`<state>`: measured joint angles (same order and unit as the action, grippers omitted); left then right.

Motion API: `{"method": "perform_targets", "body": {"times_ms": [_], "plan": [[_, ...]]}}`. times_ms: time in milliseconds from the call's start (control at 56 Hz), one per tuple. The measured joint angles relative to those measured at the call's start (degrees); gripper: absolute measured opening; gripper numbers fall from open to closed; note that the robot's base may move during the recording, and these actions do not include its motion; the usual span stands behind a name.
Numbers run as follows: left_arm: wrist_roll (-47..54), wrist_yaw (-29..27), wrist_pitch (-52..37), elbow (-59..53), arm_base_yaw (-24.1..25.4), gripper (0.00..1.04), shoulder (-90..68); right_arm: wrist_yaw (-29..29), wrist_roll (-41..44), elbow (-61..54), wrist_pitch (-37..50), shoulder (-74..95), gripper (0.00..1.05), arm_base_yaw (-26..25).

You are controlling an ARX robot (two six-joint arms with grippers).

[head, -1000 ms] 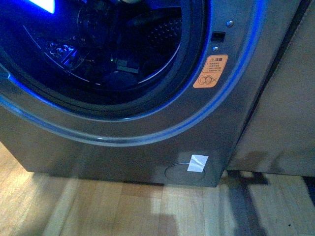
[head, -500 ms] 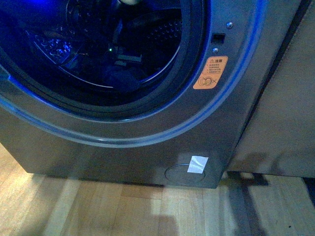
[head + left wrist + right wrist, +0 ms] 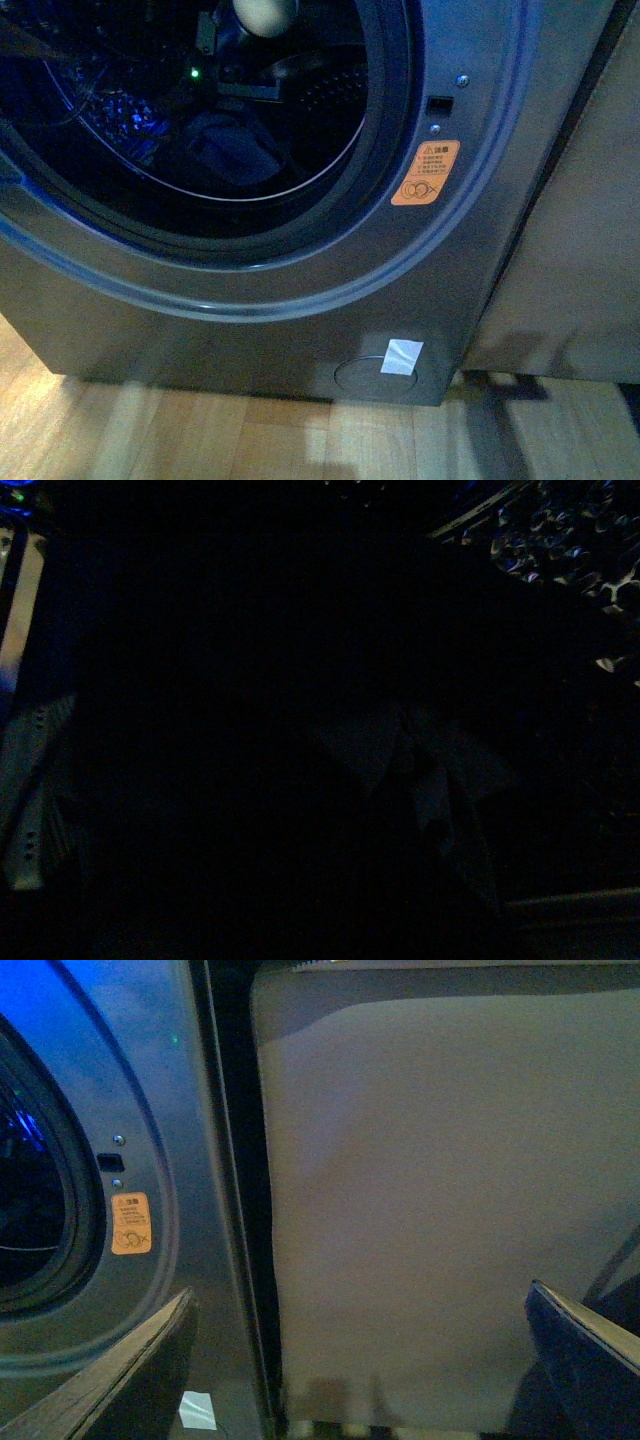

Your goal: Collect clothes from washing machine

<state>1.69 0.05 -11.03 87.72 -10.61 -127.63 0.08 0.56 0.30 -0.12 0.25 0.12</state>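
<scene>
Soft, limp clothes point(image 3: 232, 150) low in the washing machine point(image 3: 250, 340) probably want pinching at a fold; right gripper point(image 3: 358, 1295) gapes wide, left gripper's state I cannot tell.

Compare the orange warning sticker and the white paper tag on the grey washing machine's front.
The orange warning sticker is printed with symbols and text, while the white paper tag looks blank. The orange warning sticker is the larger and sits beside the porthole. The white paper tag sits low near the base, overlapping a round cap. Both lie flat on the front panel of the grey metallic washing machine.
</scene>
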Motion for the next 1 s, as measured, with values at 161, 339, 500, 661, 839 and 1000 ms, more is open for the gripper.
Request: {"method": "perform_targets", "body": {"times_ms": [161, 339, 500, 661, 839, 1000], "plan": [[0.3, 3.0, -5.0, -12.5, 0.0, 0.06, 9.0, 0.0, 0.0, 0.0, 0.0, 0.0, 0.97, 0.0], [0.6, 5.9, -8.8, -23.1, 0.3, 0.06, 16.6, 0.0, 0.0, 0.0, 0.0, 0.0, 0.97, 0.0], [1.2, 9.2, -11.5, -33.8, 1.1, 0.06, 26.8, 0.0, 0.0, 0.0, 0.0, 0.0, 0.97, 0.0], [2.0, 11.4, -12.4, -38.3, 1.6, 0.06, 35.1, 0.0, 0.0, 0.0, 0.0, 0.0, 0.97, 0.0], [2.9, 14.1, -11.0, -38.8, 1.2, 0.06, 44.7, 0.0, 0.0, 0.0, 0.0, 0.0, 0.97, 0.0], [5.7, 15.6, -8.4, -34.1, -1.6, 0.06, 51.3, 0.0, 0.0, 0.0, 0.0, 0.0, 0.97, 0.0]]}}
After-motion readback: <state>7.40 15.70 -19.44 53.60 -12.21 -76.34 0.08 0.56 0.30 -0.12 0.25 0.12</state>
